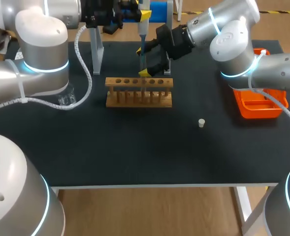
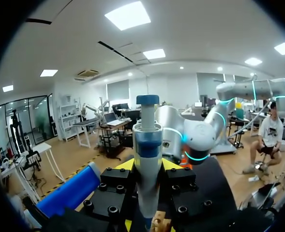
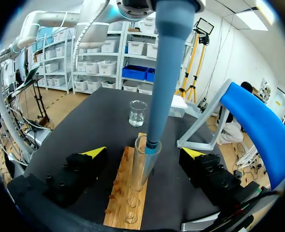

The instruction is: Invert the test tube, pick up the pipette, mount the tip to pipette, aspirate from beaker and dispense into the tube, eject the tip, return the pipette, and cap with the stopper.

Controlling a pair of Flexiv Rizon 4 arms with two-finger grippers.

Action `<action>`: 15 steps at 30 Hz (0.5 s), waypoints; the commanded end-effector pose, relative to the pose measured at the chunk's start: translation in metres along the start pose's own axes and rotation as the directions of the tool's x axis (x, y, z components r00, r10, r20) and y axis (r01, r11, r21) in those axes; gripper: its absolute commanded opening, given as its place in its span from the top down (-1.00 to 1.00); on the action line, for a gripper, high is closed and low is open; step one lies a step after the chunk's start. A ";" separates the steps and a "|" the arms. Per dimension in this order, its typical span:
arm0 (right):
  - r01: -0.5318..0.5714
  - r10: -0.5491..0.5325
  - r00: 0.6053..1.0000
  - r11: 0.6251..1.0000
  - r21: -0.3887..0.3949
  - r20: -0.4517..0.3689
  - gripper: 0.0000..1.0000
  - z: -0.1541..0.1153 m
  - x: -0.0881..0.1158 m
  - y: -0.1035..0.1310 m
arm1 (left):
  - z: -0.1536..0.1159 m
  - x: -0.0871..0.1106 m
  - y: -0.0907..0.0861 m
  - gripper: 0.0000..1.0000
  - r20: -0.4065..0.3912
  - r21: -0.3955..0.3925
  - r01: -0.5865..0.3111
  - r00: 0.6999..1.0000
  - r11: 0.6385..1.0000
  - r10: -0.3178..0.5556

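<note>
Head view: we see a wooden rack [image 1: 140, 92] near the middle of the black table [image 1: 135, 152], with a row of holes along its top bar. A small pale stopper [image 1: 201, 123] lies alone on the table, well apart from the rack, towards our right arm. An orange tray [image 1: 259, 107] sits near the table's right edge, partly under that arm. A glass beaker [image 3: 138, 112] stands beyond the far end of the rack. In the head view our left arm covers part of it. A blue-topped stand [image 3: 256, 123] rises beside the rack. The test tube [image 3: 141, 170] stands upright in the rack, mouth up. The right gripper [image 3: 144, 158] straddles it with the jaws wide. Both yellow-tipped fingers stand clear of the glass, one on each side. In the head view the tube shows between this gripper's fingers. The pipette [image 2: 147, 154] hangs upright over the tube, and its lower end sits at the tube's mouth. Its blue shaft stands between the right wrist camera and the beaker. The left gripper [image 2: 148, 166] holds the pipette body, with the jaws closed against it from both sides and the plunger cap above the fingers. Our left arm comes in along the table's far edge. Our right arm comes in from the right and bends down over the rack.
</note>
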State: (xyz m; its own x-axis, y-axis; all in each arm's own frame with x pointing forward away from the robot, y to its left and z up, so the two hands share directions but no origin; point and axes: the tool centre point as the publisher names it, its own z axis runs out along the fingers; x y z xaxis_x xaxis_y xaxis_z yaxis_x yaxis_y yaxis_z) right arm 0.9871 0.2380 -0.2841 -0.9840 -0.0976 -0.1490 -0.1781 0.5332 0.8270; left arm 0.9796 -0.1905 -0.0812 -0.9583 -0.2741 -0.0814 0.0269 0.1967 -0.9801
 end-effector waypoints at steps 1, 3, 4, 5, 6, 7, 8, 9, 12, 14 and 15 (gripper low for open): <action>-0.001 0.001 1.000 1.000 0.003 -0.002 -1.00 -0.001 0.000 0.001 | 0.001 0.001 0.002 1.00 0.006 0.009 -0.002 1.000 1.000 0.002; -0.001 0.001 1.000 1.000 0.003 -0.002 -1.00 -0.001 0.000 0.001 | 0.001 0.001 0.002 1.00 0.005 0.010 -0.003 1.000 1.000 0.003; -0.001 0.001 1.000 1.000 0.003 -0.002 -1.00 -0.001 0.000 0.001 | 0.001 0.001 0.002 1.00 0.005 0.009 -0.003 1.000 1.000 0.003; -0.001 0.001 1.000 1.000 0.003 -0.002 -1.00 -0.001 0.000 0.001 | 0.001 0.001 0.002 1.00 0.005 0.009 -0.004 1.000 1.000 0.004; -0.001 0.001 1.000 1.000 0.003 -0.002 -1.00 -0.001 0.000 0.001 | 0.001 0.001 0.002 1.00 0.004 0.010 -0.004 1.000 1.000 0.004; -0.001 0.001 1.000 1.000 0.003 -0.002 -1.00 -0.001 0.000 0.001 | 0.001 0.001 0.002 1.00 0.004 0.009 -0.004 1.000 1.000 0.004; -0.001 0.001 1.000 1.000 0.003 -0.002 -1.00 -0.001 0.000 0.001 | 0.001 0.002 0.002 1.00 0.003 0.007 -0.004 1.000 1.000 0.004; -0.001 0.001 1.000 1.000 0.003 -0.002 -1.00 -0.001 0.000 0.001 | 0.001 0.002 0.002 1.00 -0.001 0.002 -0.005 1.000 1.000 0.005; -0.001 0.001 1.000 1.000 0.003 -0.002 -1.00 -0.001 0.000 0.001 | 0.001 0.003 0.001 1.00 -0.002 -0.002 -0.005 1.000 1.000 0.005; -0.001 0.001 1.000 1.000 0.003 -0.002 -1.00 -0.001 0.000 0.001 | 0.001 0.003 -0.001 1.00 -0.002 -0.002 -0.006 1.000 1.000 0.006; -0.001 0.001 1.000 1.000 0.003 -0.002 -1.00 -0.001 0.000 0.001 | 0.000 0.003 -0.002 1.00 -0.001 -0.002 -0.008 1.000 1.000 0.008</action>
State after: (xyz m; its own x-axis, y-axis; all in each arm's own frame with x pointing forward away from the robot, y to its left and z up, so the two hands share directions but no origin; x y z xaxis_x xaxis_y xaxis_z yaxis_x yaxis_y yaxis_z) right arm 0.9871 0.2380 -0.2841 -0.9840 -0.0976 -0.1490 -0.1781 0.5332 0.8270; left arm 0.9770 -0.1921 -0.0814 -0.9592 -0.2689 -0.0873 0.0327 0.2012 -0.9790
